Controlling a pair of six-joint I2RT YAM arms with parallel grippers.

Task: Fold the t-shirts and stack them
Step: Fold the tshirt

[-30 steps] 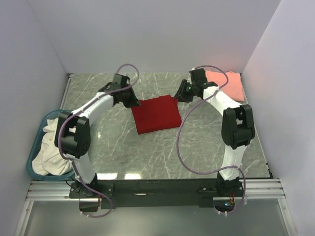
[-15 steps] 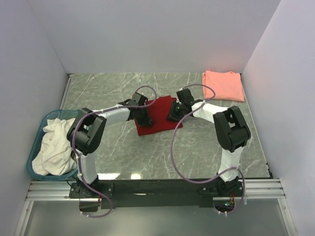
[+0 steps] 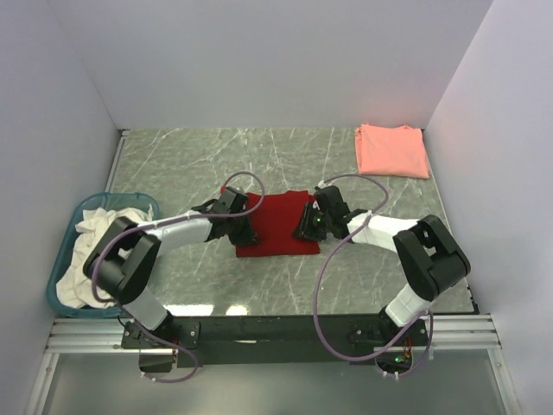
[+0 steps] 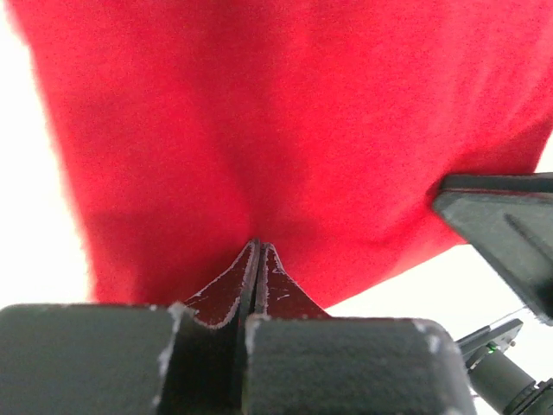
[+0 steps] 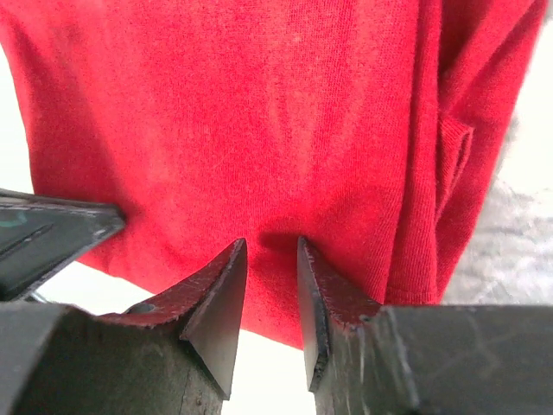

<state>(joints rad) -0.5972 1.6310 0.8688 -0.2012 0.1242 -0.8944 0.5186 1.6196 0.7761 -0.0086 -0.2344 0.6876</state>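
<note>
top external view: the two arms have drawn back toward their bases over the last second, and the folded red shirt (image 3: 276, 226) has come with them, now lying nearer the front of the marble table (image 3: 190, 164) than a second ago, when both claws were at its far corners. the left claw (image 3: 245, 229) sits at the shirt's left edge and the right claw (image 3: 304, 229) at its right edge. in the left wrist view the left claw's fingers are pressed tight together with red cloth caught between their tips; a second ago they were already closed. in the right wrist view the right claw's fingers stand partly apart with the shirt's edge running into the gap, which looks like a pinch on a thick fold, though it is hard to be sure. the pink shirt (image 3: 393, 151) lies folded in the far right corner, well apart from both arms. a blue basket (image 3: 130, 199) holding white cloth (image 3: 86, 259) stands at the left. whether the pull made another fold or only shifted the shirt cannot be told; with both edges gripped, the likely aim is to carry it to the pink one, so stacking is not yet done.
</note>
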